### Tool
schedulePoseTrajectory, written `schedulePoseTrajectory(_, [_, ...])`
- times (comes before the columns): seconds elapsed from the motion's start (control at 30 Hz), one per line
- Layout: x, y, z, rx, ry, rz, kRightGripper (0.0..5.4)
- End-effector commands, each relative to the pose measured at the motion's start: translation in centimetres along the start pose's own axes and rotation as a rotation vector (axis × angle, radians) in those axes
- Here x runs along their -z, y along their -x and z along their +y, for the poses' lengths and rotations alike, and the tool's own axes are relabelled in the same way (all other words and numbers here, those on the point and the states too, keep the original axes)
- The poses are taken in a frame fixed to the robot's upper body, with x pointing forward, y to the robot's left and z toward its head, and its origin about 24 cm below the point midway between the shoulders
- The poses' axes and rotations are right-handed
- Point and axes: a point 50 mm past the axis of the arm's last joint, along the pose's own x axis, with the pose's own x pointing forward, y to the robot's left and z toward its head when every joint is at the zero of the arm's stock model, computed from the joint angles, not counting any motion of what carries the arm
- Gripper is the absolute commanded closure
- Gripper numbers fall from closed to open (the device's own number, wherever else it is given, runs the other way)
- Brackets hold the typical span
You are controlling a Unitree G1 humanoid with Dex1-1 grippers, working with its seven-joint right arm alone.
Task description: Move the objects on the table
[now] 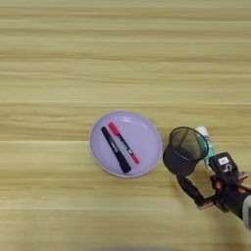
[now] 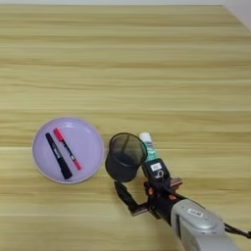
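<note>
Where the grain streaks run across the broad light tan wooden table (image 1: 73, 59), holds a round pale lilac plate (image 1: 147, 130) a little below the middle. Inside the plate, side by side and both slanted: a slim black marker (image 1: 115, 149) and a slim red marker (image 1: 123, 142), close but apart.

Just right of the plate, without touching it, a small black wire-mesh pen cup (image 1: 184, 151), mouth tilted up toward the camera. Right behind the cup and partly hidden by it, a white glue stick with a green label (image 1: 206, 140), lying slanted on the wood, white cap away from the robot.

From the lower right corner, a silver forearm (image 2: 198, 225) with the right gripper (image 1: 198, 171). Two black fingers (image 1: 190, 190) spread apart, released, grasping nothing. Tips very near the cup's base and the glue stick; cannot tell if touching.
</note>
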Motion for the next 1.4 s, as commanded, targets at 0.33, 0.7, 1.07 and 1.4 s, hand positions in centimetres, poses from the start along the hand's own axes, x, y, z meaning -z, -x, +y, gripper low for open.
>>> schedulePoseTrajectory(0.33, [-0.7, -1.3, -0.1, 0.051, 0.02, -0.052, 0.03])
schedulePoseTrajectory(0.7, [-1.4, -2.8, 0.0, 0.075, -0.018, -0.077, 0.03])
schedulePoseTrajectory(1.07, [-2.4, -4.2, -0.9, 0.113, -0.015, -0.091, 0.03])
schedulePoseTrajectory(1.4, [-2.7, -5.2, -1.5, 0.143, -0.017, -0.092, 0.03])
